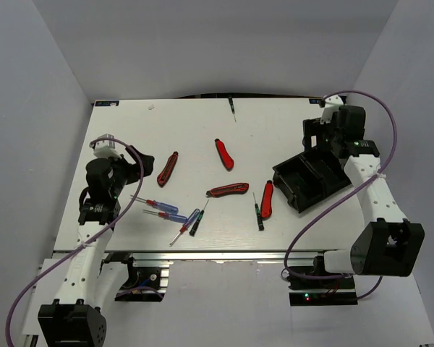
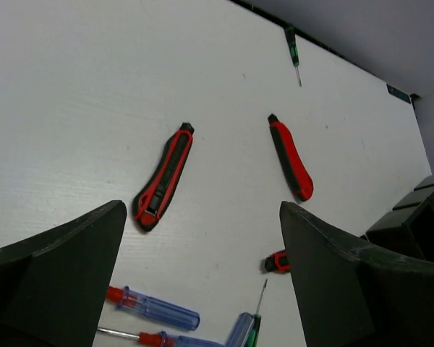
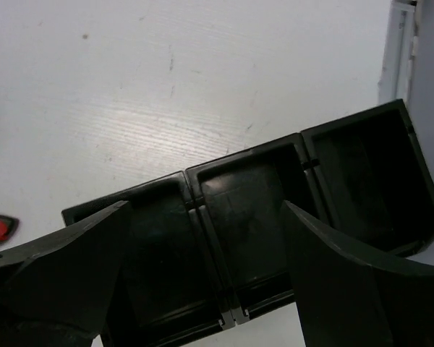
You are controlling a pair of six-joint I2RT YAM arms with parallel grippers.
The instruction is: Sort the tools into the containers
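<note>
Four red-and-black knives lie mid-table: one [image 1: 168,168] near my left gripper, one [image 1: 224,154] farther back, one [image 1: 228,190] in the middle, one [image 1: 267,199] beside the black bins [image 1: 311,177]. Blue-handled screwdrivers [image 1: 159,206] and a black-green one [image 1: 197,220] lie in a cluster at the front; another [image 1: 258,213] lies by the knife near the bins, and one [image 1: 232,108] lies at the far edge. My left gripper [image 1: 141,163] is open and empty above the table, with a knife [image 2: 163,177] ahead. My right gripper [image 3: 204,206] is open and empty over the empty bins [image 3: 253,224].
The bins stand joined side by side at an angle on the right of the table [image 1: 130,123]. A purple cable [image 1: 387,130] loops around the right arm. White walls close in both sides and the back.
</note>
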